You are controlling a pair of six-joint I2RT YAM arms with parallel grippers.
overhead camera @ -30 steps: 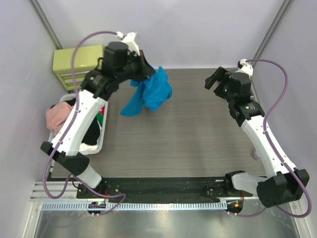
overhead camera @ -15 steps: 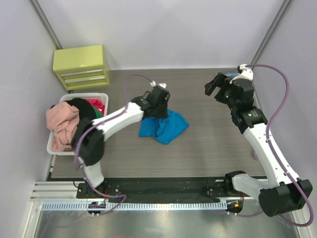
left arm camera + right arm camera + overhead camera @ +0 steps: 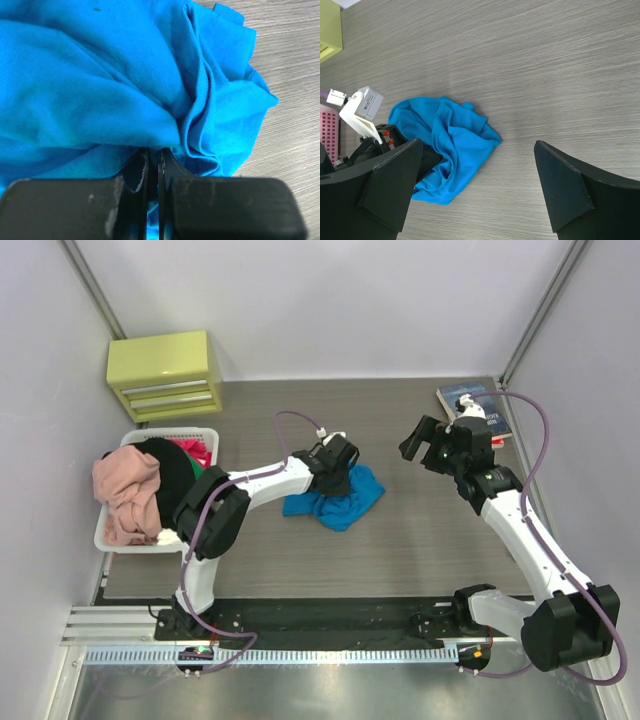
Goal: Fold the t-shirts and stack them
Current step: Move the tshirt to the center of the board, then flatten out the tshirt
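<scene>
A crumpled turquoise t-shirt lies in a heap at the middle of the table. My left gripper is down on its middle. The left wrist view shows that gripper shut on a fold of the turquoise t-shirt, with cloth pinched between the jaws. My right gripper hovers open to the right of the shirt. From the right wrist, the turquoise t-shirt sits just inside the left finger of the right gripper, which holds nothing. More t-shirts, pink, black and red, are piled in the basket.
The white basket stands at the table's left edge. A yellow-green drawer cabinet stands at the back left. A dark blue book lies at the back right, just behind my right arm.
My left arm has brought the turquoise t-shirt down from the air onto the table and a little to the right. My right gripper has moved in toward the shirt, uncovering the book.
</scene>
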